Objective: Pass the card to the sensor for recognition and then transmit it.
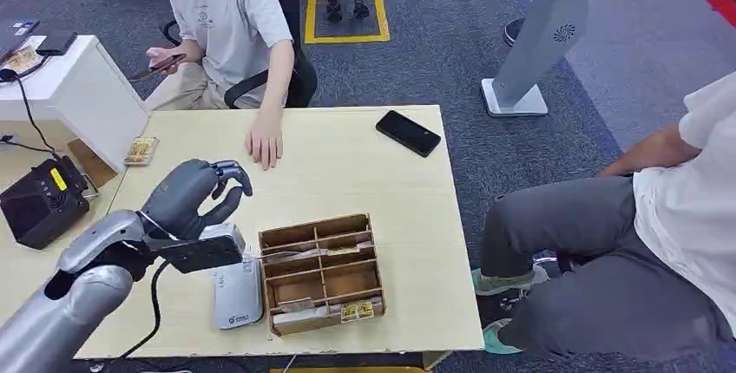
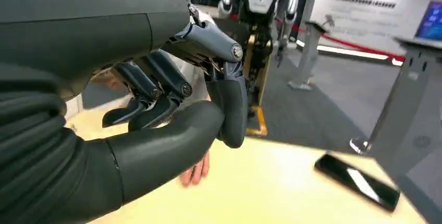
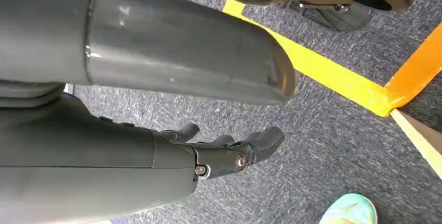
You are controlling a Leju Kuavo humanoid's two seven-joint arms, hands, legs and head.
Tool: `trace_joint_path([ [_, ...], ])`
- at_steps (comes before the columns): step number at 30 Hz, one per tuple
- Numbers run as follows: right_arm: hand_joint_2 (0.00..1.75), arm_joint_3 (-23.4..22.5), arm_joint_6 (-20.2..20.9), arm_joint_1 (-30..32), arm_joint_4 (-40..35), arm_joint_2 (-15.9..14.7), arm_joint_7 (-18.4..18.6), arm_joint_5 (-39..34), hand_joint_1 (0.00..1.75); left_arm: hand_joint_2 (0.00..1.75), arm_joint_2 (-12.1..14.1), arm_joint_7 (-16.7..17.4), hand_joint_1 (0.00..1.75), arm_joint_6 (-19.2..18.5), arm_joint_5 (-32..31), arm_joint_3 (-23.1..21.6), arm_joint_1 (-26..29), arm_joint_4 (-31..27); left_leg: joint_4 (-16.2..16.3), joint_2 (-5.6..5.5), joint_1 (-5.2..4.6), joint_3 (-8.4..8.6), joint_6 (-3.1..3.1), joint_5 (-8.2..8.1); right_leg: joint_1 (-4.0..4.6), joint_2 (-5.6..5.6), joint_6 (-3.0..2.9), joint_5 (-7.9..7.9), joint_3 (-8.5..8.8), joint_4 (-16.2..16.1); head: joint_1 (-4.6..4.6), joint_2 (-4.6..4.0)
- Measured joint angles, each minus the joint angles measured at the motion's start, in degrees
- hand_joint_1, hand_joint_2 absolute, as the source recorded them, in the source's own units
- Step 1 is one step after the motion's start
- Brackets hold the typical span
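Left hand [image 1: 198, 191] hovers above the pale wooden worktop [image 1: 347, 173], fingers curled in toward the thumb; left wrist view shows nothing between them, so clenched on nothing. No card in it. Right hand [image 3: 224, 151] hangs down by the grey carpet, fingers loosely apart, holding nothing.

Just below and beside the left hand: grey flat card reader sensor [image 1: 236, 291], touching the brown wooden compartment tray [image 1: 319, 271]. Small yellowish printed cards [image 1: 357, 310] lie in the tray's near compartments, by the front edge.

Judgement: pick step comes first. Spread the fingers before descending, come down over a front compartment, pinch 1 card by its edge only, not the divider. Then lay it flat over the sensor face. Person's hand [image 1: 265, 140] and black smartphone [image 1: 408, 133] lie farther up the worktop; keep the swing short, away from both.
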Motion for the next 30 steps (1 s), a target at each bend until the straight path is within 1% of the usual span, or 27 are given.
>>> trace_joint_path([
  [5,0.00,-1.1,0.3,0.5,0.0,-0.1,-0.4,0.0,0.00,1.75,3.1,-0.9,1.75,-1.3,1.1,2.2,-2.2,-5.0,0.0,0.01,0.02,0.01,0.00,0.00,0.00,0.03,-0.01,0.00,0.00,0.0,0.00,0.00],
  [6,0.00,-1.3,0.3,0.6,0.0,-0.1,-0.5,0.0,0.00,1.75,3.3,-0.9,1.55,-1.3,1.2,2.3,-2.2,-5.6,0.0,0.01,0.02,0.00,0.00,0.00,0.00,0.02,-0.01,-0.01,0.00,0.0,0.02,0.00],
  [7,0.00,-1.6,0.3,0.7,0.0,-0.1,-0.5,0.0,0.00,1.75,3.7,-1.2,0.51,-1.2,1.2,2.5,-2.1,-6.2,0.0,0.01,0.02,0.00,0.00,0.00,-0.01,0.01,-0.01,-0.01,0.00,0.0,0.00,0.00],
  [8,0.00,-1.8,0.3,0.7,0.0,-0.1,-0.6,0.0,0.00,1.75,4.0,-1.4,0.51,-1.0,1.1,2.6,-2.1,-6.6,0.0,0.00,0.02,-0.01,0.00,0.00,-0.01,0.00,-0.01,-0.01,0.00,0.0,0.04,0.00],
  [9,0.00,-1.9,0.4,0.7,0.0,-0.1,-0.7,0.0,0.00,1.75,4.1,-1.5,0.00,-0.8,0.8,2.7,-2.1,-6.9,0.0,0.00,0.02,-0.01,0.00,0.00,-0.01,0.00,-0.01,-0.01,0.00,0.0,0.00,0.00],
  [15,0.00,-2.9,0.5,0.8,0.0,-0.1,-0.7,0.0,0.00,1.75,5.3,-2.3,0.00,-0.9,0.4,2.9,-2.0,-7.6,0.0,0.01,0.01,0.00,0.00,0.00,-0.02,0.01,0.00,0.00,0.01,0.0,0.02,0.00],
  [21,0.00,-3.5,0.7,0.9,0.0,-0.2,-0.7,0.0,0.00,1.75,7.3,-4.9,0.00,-2.1,1.7,2.9,-0.5,-9.1,0.0,0.01,0.00,0.00,0.00,0.00,-0.02,0.02,0.00,-0.01,0.00,0.0,0.02,0.00],
  [27,0.00,-4.1,0.7,0.9,0.0,-0.4,-0.7,0.0,0.00,1.75,8.4,-5.2,0.00,-2.2,1.8,2.9,0.3,-9.9,0.0,0.01,0.01,-0.01,0.00,0.00,-0.01,0.01,-0.01,-0.01,0.00,0.0,0.02,0.00],
  [30,0.00,-4.3,0.8,1.0,0.0,-0.4,-0.7,0.0,0.00,1.75,9.4,-6.2,0.00,-2.1,0.5,2.9,1.1,-10.5,0.0,0.02,0.01,0.00,0.00,0.00,-0.02,0.02,-0.01,-0.01,0.01,0.0,0.02,0.00],
])
